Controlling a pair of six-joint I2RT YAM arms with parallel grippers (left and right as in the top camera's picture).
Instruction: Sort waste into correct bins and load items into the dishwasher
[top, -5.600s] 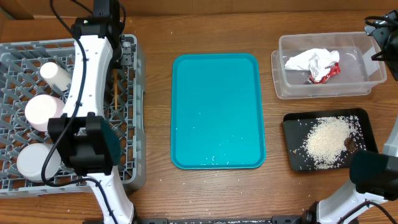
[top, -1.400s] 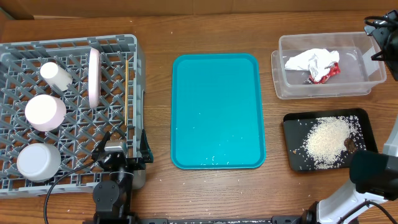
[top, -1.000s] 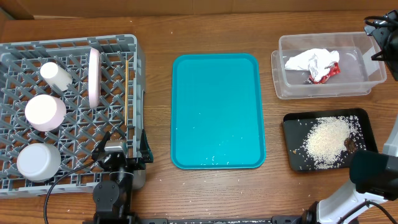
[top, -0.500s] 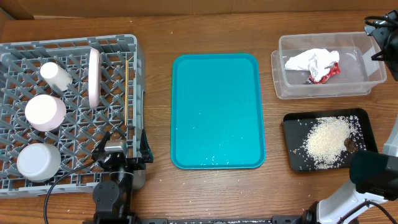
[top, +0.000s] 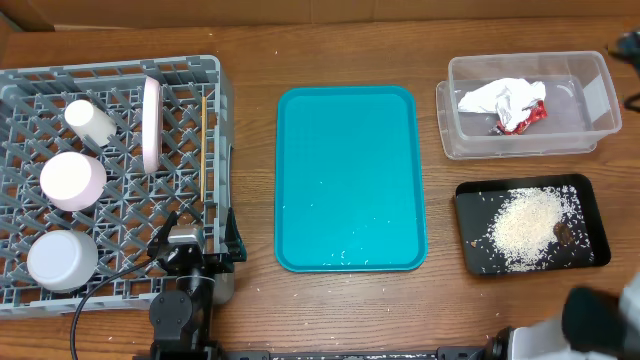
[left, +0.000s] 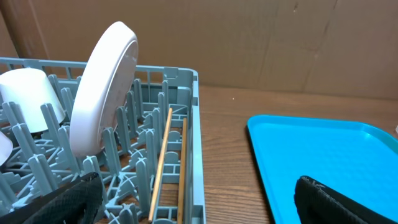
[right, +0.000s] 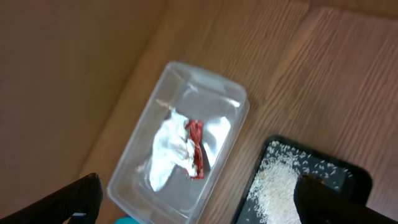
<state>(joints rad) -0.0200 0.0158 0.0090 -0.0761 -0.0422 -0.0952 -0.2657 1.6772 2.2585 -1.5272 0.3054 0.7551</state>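
Note:
The grey dishwasher rack (top: 224, 110) holds the upright plate (top: 151, 123), the cup (top: 90, 122), two bowls (top: 72, 180) (top: 62, 258) and the chopsticks (top: 203, 160). In the left wrist view the plate (left: 102, 93) and chopsticks (left: 163, 155) lie ahead of my open, empty left gripper (left: 196, 205). The clear tub (top: 520, 144) holds white paper (top: 497, 98) and the red wrapper (top: 530, 117). Rice (top: 528, 225) and a brown scrap (top: 563, 232) lie in the black tray (top: 474, 200). My right gripper (right: 199, 202) hangs open high above the tub (right: 127, 190) and black tray (right: 357, 177).
A teal tray (top: 350, 150) with a few rice grains lies mid-table between rack and bins. My left gripper sits at the rack's front right corner. A cardboard wall runs along the table's back.
The left arm left the rack over a second ago and has stayed folded at the front. The right arm has just started moving at the overhead view's right edge.

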